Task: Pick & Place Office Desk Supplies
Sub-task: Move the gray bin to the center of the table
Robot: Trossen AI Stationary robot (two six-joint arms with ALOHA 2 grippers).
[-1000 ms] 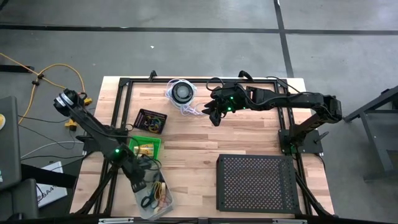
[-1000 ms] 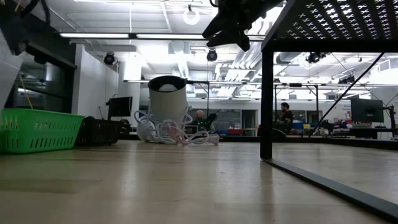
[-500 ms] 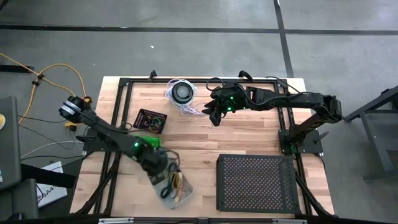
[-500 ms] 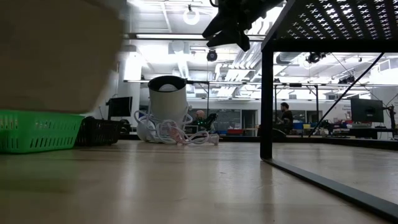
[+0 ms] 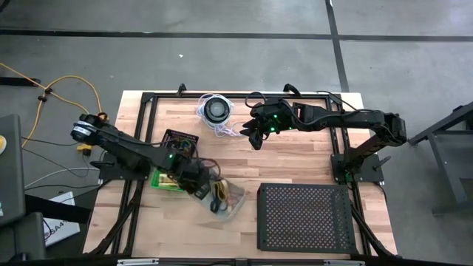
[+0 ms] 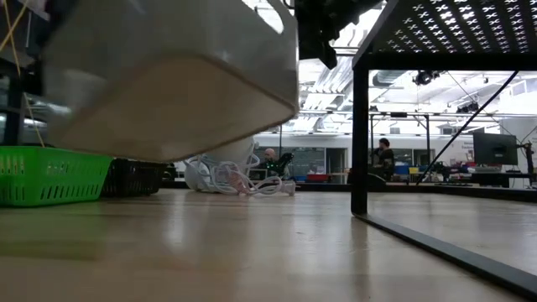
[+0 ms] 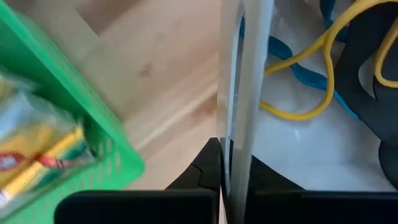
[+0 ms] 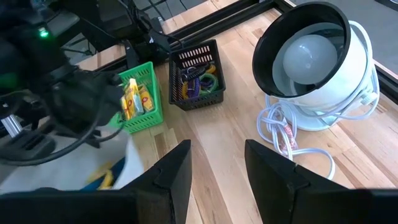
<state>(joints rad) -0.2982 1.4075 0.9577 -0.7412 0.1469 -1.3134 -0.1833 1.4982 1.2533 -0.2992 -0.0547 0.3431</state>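
I see left gripper point(image 5: 198, 186) jaws clamped on clear bin point(image 5: 222, 196) wall above counter point(image 5: 244, 166); right gripper point(image 5: 253, 135) jaws apart near lamp point(image 5: 216, 109).

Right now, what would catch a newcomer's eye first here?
The left pincer holds a clear plastic tub of coloured bands by its wall, above the table's middle. Behind it sit a green basket and a black basket. The right pincer hangs open beside a white lamp.

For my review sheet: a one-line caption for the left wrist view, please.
Left gripper shut on the wall of a clear bin holding yellow and blue bands, beside the green basket.
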